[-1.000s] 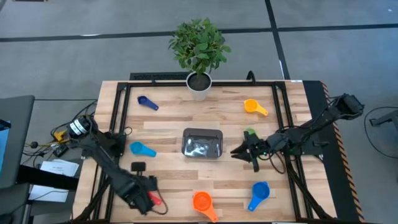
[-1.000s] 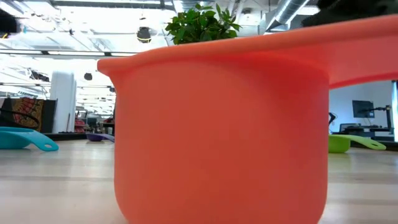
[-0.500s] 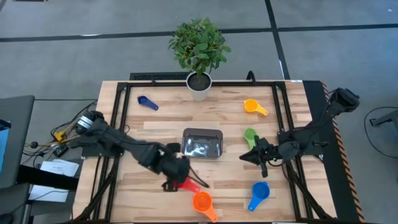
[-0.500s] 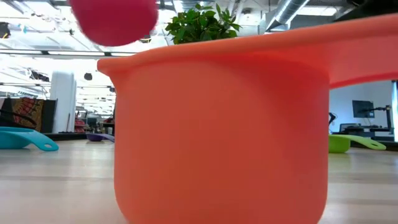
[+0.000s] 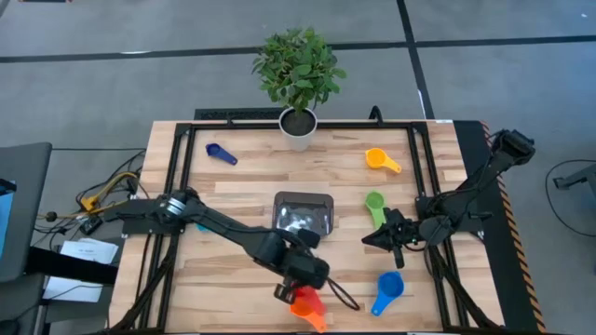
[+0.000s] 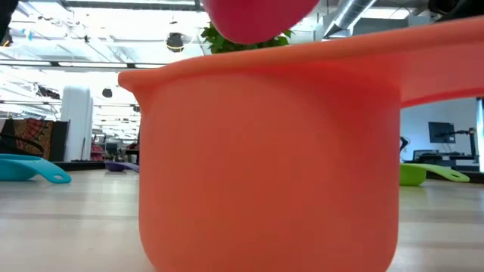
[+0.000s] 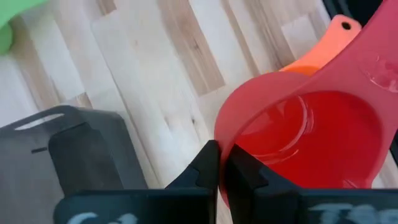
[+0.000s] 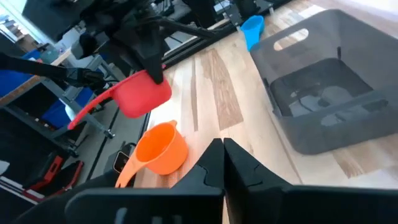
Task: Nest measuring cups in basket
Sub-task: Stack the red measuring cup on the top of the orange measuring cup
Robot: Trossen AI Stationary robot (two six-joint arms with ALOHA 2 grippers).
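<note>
Left arm has swung further to the right since half a second ago: I see the left gripper [image 5: 300, 279] now over the orange measuring cup [image 5: 305, 305], where before it was left of it, just below the basket [image 5: 302, 213]. It's clenched on the rim of the red measuring cup [image 7: 305, 138]; in the left wrist view the fingers [image 7: 208, 165] pinch the cup wall, bowl up and empty, with the orange cup's handle peeking out behind it. Right wrist view shows the red cup hanging in the air above and just beside the orange one, not touching. In the low view the red bowl has slid from upper left to top centre, right above the orange rim [image 6: 265, 68].

Right gripper [image 5: 384, 240] sits right of the basket, just below the green measuring cup [image 5: 375, 204]. It has barely shifted from the last frame. Its fingers [image 8: 219, 163] are pressed together with nothing between them.

The rest hasn't moved:
- basket mid-table, no cups in it
- yellow-orange measuring cup [image 5: 379, 160] far right
- dark blue measuring cup [image 5: 220, 154] far left
- mid-blue measuring cup [image 5: 387, 289] near right
- potted plant [image 5: 298, 74] at the far edge

The light blue measuring cup [image 6: 30, 168] is covered by the left arm from above; I see it in the low view, at the left, and in the right wrist view, at the top
</note>
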